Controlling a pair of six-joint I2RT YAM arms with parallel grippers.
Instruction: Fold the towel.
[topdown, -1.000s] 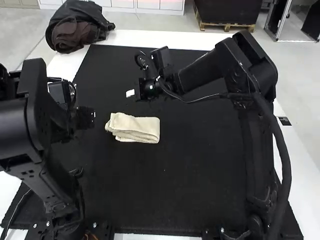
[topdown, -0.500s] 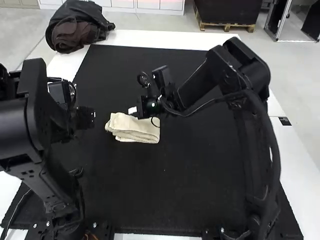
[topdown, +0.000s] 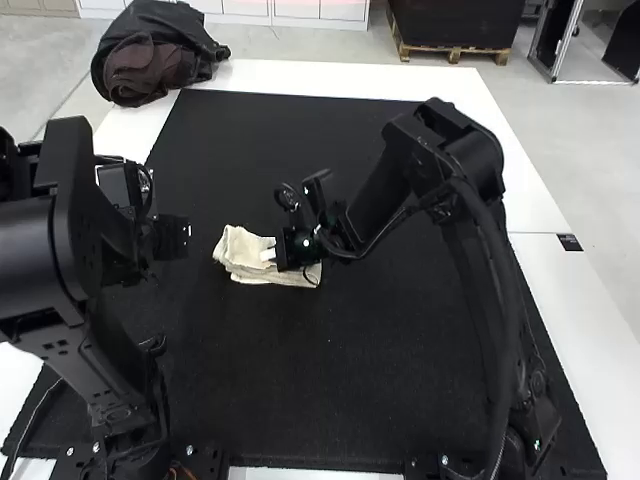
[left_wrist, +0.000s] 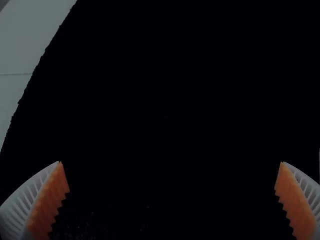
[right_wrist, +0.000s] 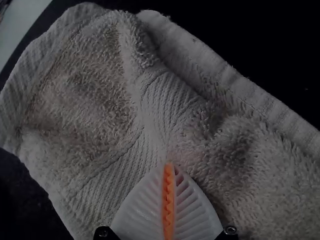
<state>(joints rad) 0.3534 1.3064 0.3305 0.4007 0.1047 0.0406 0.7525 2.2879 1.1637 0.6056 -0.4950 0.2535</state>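
The left arm (topdown: 70, 230) stands at the near left, bent, its gripper (topdown: 172, 238) toward the right. In the left wrist view, its white ribbed fingers (left_wrist: 22, 200) are spread well apart, their orange pads (left_wrist: 47, 205) facing each other across a gap. The right arm (topdown: 440, 150) rises from the near right to a bent elbow; its forearm slopes down leftward to the wrist (topdown: 335, 235). The right gripper (topdown: 268, 254) points left, its ribbed fingers (right_wrist: 140, 212) together, pad against pad.

one towel (topdown: 240, 252), two arms (topdown: 440, 150), perhaps one bag (topdown: 150, 60)
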